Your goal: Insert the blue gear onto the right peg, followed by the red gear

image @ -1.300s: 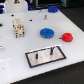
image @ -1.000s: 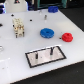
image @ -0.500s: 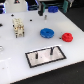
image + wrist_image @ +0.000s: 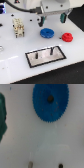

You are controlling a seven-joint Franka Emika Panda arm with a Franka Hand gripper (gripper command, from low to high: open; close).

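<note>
White worktop, exterior view. Blue gear flat on worktop, near centre, central hole visible. Red gear flat on worktop, to the exterior view's right of blue gear, apart from it, clearly smaller. Grey plate with black rim nearer the camera, below both gears in the frame, slightly skewed. Two dark pegs upright on plate; right peg toward the exterior view's right, bare, nothing on it. Left peg likewise bare.

Gripper hanging above the worktop, behind the gears, over a spot roughly between them and nearer blue gear. Jaws spread apart, two dark fingers well separated, nothing between them. No contact with either gear.

Pale slotted block standing at the exterior view's left, well apart from the gears.

Wrist view: blue gear seen from above, toothed edge and dark central hole legible. Dark green shape at the frame edge, one of the gripper's fingers.
</note>
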